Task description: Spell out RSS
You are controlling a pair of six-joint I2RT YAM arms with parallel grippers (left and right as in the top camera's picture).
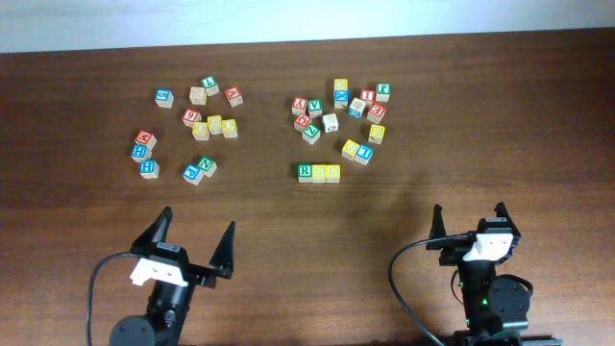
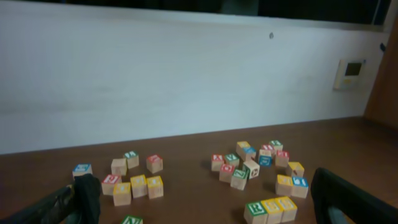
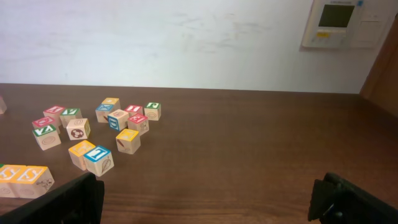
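Three wooden cubes stand side by side in a row at mid-table: the green R cube [image 1: 306, 171] on the left, then a yellow cube [image 1: 320, 172] and a second yellow cube [image 1: 333, 172]. The left wrist view shows the same row, R cube [image 2: 255, 209] first, then the yellow cubes [image 2: 272, 208] [image 2: 286, 204]. In the right wrist view only the two yellow cubes [image 3: 9, 175] [image 3: 32, 177] show, at the left edge. My left gripper [image 1: 199, 221] [image 2: 204, 186] is open and empty near the front edge, well short of the row. My right gripper [image 1: 470, 210] [image 3: 208, 193] is open and empty at the front right.
A loose group of letter cubes [image 1: 197, 120] lies at the back left and another group [image 1: 341, 111] at the back centre-right, just behind the row. A yellow and blue pair [image 1: 357, 150] sits right of the row. A white wall [image 2: 186, 81] backs the table.
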